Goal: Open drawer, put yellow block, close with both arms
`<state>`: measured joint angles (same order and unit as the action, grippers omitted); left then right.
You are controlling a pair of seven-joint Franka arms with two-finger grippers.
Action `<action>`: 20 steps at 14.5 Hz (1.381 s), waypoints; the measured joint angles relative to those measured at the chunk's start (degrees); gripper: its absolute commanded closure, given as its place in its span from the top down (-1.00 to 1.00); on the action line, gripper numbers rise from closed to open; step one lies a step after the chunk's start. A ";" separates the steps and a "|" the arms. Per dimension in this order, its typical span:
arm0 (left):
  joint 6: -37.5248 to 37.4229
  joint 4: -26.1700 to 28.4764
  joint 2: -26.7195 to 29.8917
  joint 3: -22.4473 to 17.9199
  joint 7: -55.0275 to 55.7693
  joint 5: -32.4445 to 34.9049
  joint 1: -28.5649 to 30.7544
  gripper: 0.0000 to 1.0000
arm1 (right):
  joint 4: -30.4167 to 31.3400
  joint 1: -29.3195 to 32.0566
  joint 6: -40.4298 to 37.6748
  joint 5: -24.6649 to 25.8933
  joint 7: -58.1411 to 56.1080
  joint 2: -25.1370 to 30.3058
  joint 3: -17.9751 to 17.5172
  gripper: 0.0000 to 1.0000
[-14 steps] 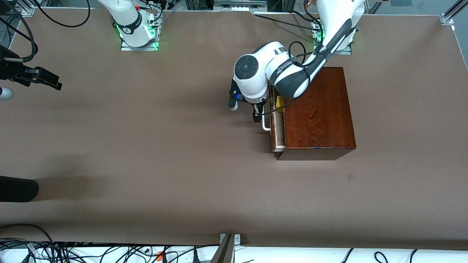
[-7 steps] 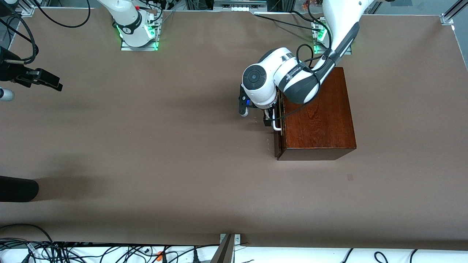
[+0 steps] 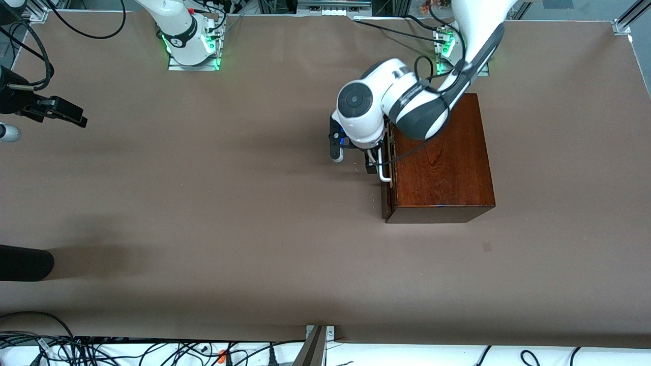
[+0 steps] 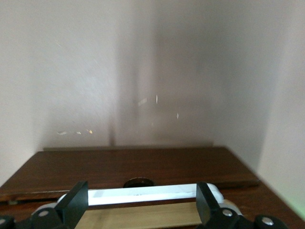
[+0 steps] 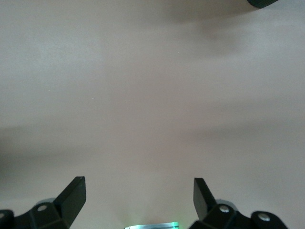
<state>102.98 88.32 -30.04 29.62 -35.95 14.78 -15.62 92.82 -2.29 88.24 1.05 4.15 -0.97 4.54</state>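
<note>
The dark reddish-brown box (image 3: 442, 157) stands toward the left arm's end of the table. Its drawer (image 3: 386, 195) is pushed almost fully in; only a thin strip of its pale wood (image 4: 143, 215) shows in the left wrist view. The yellow block is hidden. My left gripper (image 3: 370, 163) is open at the drawer's front, and the white loop handle (image 4: 143, 194) lies lengthwise across the gap between its fingers (image 4: 76, 198). My right gripper (image 3: 68, 114) waits open over bare table at the right arm's end, with nothing between its fingers (image 5: 74, 193).
A black rounded object (image 3: 25, 263) pokes in at the table edge at the right arm's end. A small grey-white object (image 3: 7, 132) sits below the right gripper. Cables (image 3: 101, 351) run along the table's edge nearest the front camera.
The drawer has slid in from partly open to almost shut, hiding the yellow block. The left arm moved with it toward the box. The right arm has not moved.
</note>
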 measured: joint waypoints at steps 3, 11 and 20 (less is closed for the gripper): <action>-4.75 -2.65 4.77 0.07 10.12 -5.99 2.53 1.00 | -0.01 0.00 -0.02 0.00 -1.31 0.05 -0.03 1.00; -11.92 -3.31 12.29 -0.15 30.79 -6.51 18.72 1.00 | -0.03 0.01 -0.02 -0.01 -3.04 0.12 -0.19 1.00; -15.05 -5.64 18.74 -7.11 40.64 -9.05 26.20 1.00 | -0.16 0.01 0.05 -0.01 -3.04 0.14 -0.30 1.00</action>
<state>87.93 82.68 -11.30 22.52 4.69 5.73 10.57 92.66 -2.27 88.28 1.03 1.11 -0.83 4.24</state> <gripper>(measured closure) 0.000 0.000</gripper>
